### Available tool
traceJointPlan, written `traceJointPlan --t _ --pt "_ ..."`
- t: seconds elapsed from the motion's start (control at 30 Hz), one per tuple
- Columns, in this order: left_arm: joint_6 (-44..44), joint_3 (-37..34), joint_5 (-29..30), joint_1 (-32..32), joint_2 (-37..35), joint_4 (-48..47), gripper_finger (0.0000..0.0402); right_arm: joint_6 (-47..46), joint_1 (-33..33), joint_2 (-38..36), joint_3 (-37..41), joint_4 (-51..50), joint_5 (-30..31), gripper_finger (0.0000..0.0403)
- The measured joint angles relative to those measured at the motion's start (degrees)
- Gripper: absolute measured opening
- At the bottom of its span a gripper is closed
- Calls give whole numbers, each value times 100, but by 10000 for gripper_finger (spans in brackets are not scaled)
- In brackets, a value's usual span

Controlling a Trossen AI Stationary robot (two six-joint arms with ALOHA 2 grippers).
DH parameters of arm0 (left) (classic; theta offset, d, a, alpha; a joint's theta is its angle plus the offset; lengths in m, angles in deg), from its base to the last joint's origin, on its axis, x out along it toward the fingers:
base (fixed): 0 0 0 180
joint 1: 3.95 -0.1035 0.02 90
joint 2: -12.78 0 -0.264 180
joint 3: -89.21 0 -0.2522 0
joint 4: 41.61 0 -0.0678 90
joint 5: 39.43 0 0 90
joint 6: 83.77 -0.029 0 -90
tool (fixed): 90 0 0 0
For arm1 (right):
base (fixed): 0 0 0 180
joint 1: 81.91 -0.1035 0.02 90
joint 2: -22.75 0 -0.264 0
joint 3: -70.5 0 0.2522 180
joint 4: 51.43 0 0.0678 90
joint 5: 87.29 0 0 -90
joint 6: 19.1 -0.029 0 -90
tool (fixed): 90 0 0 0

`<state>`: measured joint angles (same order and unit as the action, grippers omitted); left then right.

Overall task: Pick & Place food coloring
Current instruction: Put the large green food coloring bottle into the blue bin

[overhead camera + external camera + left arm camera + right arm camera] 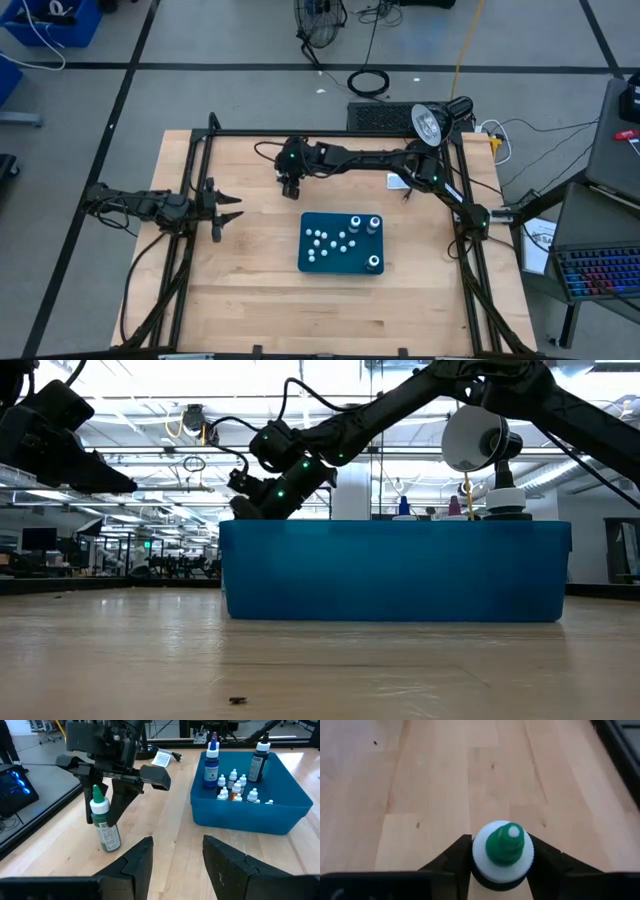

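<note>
We found the right gripper (pixel 502 857) clamped on the green bottle (pixel 503 851), its two fingers (pixel 454 857) pressing the white collar from either side, seen straight down past the green tip. The left wrist view showed the same hold from the side: the bottle (pixel 104 822) stood upright on the table (pixel 250 270), long axis vertical, with the right gripper (pixel 112 815) come down over its top.

On the high view, the right gripper (pixel 290 183) sat at about 11 o'clock from the blue bin (pixel 310 262), just off its far left corner. That was the relation that mattered. From the fingers the bin lay toward 5 o'clock and close by, so we judged the coming move to be a straight lift and a short carry over the near wall. An upright bottle held at its neck could swing, and that wall would want clearing.

The bin (pixel 240 815) already held other bottles: a blue bottle (pixel 212 766), a dark bottle (pixel 259 761) and a cluster of small white-capped ones between them.

The left gripper (pixel 224 213) waited at 9 o'clock from the bin, well apart from the bottle, fingers (pixel 137 860) spread and empty. The right arm was plainly the nearer one.
</note>
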<state>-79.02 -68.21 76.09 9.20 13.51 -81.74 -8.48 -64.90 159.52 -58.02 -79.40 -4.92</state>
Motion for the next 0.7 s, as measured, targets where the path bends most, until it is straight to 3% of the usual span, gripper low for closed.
traceJointPlan --t 0.2,0.47,0.6,0.7 --pt "0 0 0 2 2 0 175 264 -373 -604 9 -376 15 133" --pt "0 0 0 1 1 2 175 -167 -1418 -2312 -4 -2638 150 133" --pt "0 0 -2 2 2 2 175 -971 -2252 -3010 177 -3650 1041 133" --pt "0 0 0 0 2 2 175 -1694 -2830 -3491 698 -3876 1854 133"
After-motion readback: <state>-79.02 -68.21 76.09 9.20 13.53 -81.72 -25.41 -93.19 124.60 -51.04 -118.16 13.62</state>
